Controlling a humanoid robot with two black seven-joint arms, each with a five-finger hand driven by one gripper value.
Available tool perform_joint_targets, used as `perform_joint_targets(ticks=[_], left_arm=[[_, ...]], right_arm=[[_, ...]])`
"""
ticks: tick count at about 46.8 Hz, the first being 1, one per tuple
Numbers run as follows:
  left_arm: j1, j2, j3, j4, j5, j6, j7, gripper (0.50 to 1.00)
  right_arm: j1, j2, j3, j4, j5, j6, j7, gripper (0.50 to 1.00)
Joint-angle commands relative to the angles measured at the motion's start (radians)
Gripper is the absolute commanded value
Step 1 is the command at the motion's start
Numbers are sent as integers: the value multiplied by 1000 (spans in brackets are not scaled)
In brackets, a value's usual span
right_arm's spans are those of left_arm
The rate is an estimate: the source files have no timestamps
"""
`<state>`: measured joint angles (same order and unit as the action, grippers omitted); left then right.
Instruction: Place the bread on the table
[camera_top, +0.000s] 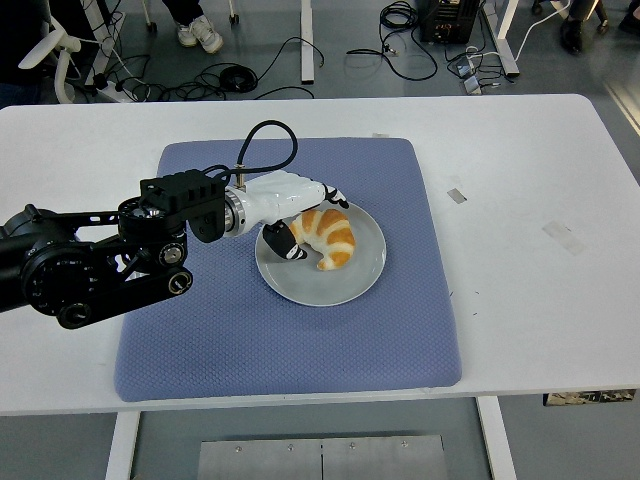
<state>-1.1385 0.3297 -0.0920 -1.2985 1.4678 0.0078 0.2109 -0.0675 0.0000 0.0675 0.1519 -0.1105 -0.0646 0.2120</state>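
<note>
Left robot hand (300, 215) apparently clasps croissant (326, 236) (no legible writing).

Beyond the far edge of the white table (520, 160) lies a grey floor (350, 75) strewn with black cables (235, 78). White table legs (307, 40) stand there, a white chair (60, 55) sits at the far left, and a person's shoes (200, 30) show nearby.

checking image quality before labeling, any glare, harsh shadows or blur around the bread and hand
Head view: even, soft light, no glare on the plate; the croissant is sharp, the left hand too, casting only a faint shadow on the blue mat.
</note>
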Motion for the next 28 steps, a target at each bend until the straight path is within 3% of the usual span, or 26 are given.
perform_joint_targets(ticks=[1,28], left_arm=[[0,-4,-2,11,0,1,-1,869],[11,-44,3,51,0,1,-18,837]], right_arm=[[0,0,0,0,0,0,0,1000],[0,0,0,0,0,0,0,1000]])
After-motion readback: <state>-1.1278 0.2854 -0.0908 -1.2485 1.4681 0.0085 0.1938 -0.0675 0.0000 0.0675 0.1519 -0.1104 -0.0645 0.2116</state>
